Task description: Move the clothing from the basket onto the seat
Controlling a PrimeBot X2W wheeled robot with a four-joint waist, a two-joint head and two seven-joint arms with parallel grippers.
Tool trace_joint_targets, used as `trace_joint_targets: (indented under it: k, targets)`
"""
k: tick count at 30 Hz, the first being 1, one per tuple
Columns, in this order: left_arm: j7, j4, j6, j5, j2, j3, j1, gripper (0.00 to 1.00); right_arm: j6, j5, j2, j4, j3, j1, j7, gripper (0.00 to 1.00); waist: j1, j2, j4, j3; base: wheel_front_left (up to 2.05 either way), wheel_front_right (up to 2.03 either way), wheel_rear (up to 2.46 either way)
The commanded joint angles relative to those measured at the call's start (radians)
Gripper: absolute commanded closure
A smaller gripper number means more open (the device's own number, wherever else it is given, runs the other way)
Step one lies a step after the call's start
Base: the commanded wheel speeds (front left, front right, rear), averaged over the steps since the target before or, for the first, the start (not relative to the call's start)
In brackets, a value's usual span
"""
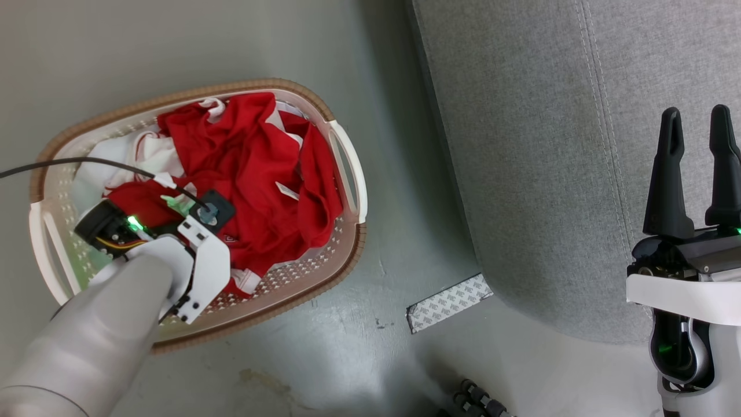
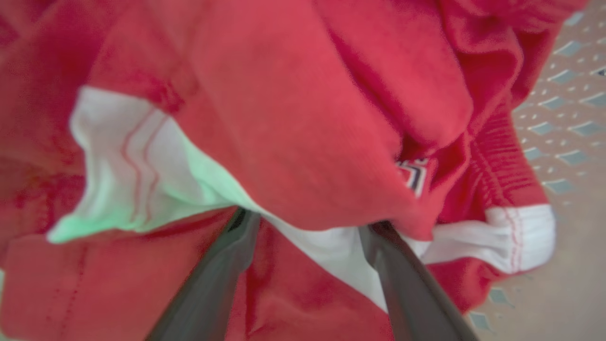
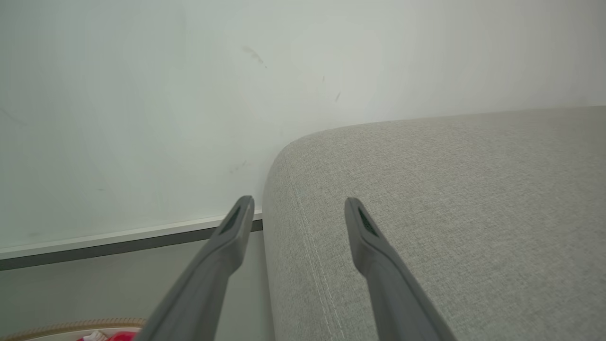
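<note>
Left claw (image 2: pixel 307 226) is sunk into the red jersey (image 1: pixel 249 168), which lies crumpled in the basket (image 1: pixel 289 279). The jersey fills the basket's middle and heaps up against the handle side nearest the sofa (image 1: pixel 550 174). A pale white cloth (image 1: pixel 145 152) lies touching it toward the basket's far left corner. A black cable (image 1: pixel 58 165) crosses the basket's left rim to the left wrist. The basket stands on the grey-green floor (image 1: pixel 376 52), apart from the sofa, with a strip of bare floor between them. A patterned grey patch of tape (image 1: pixel 448 302) is stuck to the floor at the sofa's near corner.

Seen from the left wrist, the jersey lies all around the claw. A red fold edged in white trim hangs over both fingers (image 2: pixel 208 284) and hides their tips, and a white panel lies between them. The basket's perforated wall shows at the right edge. The fingers are spread wide apart, released, pressing into cloth without pinching any that can be seen.

Over the sofa's seat, near its left edge and well apart from the basket, hangs the right claw (image 1: pixel 696 116). It is parted and empty, pointing toward a pale wall (image 3: pixel 189 94).
</note>
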Motion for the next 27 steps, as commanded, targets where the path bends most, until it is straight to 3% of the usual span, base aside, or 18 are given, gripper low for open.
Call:
trace_joint_targets:
  k: [1,2,3,12,27]
  targets:
    - [-0.008,0.013,0.002,-0.021,0.007,-0.008,-0.010,0.56,-0.002,0.006,0.000,0.002,0.003,-0.010,0.000,0.00,-0.0001,0.0000,-0.002,0.004,0.00,0.00,0.00]
    - [-0.014,0.016,0.002,-0.030,0.004,-0.013,-0.012,0.93,-0.002,0.007,0.000,0.003,0.004,-0.012,0.000,0.00,-0.0001,0.0000,0.000,0.003,0.00,0.00,0.00]
    - [-0.016,0.017,0.002,-0.041,-0.002,-0.020,-0.009,1.00,-0.002,0.006,0.000,0.005,0.003,-0.013,0.000,0.00,-0.0001,0.0000,0.002,0.002,0.00,0.00,0.00]
    - [-0.121,0.030,0.002,-0.104,-0.062,-0.051,0.001,1.00,-0.002,-0.044,0.000,0.024,-0.022,-0.024,0.000,0.00,-0.0001,0.0000,0.060,-0.092,0.00,0.00,0.00]
    - [-0.354,0.039,0.002,-0.281,-0.248,-0.028,0.149,1.00,-0.002,-0.227,-0.001,0.076,-0.060,0.063,0.000,0.00,-0.0001,0.0000,0.253,-0.493,0.00,0.00,0.00]
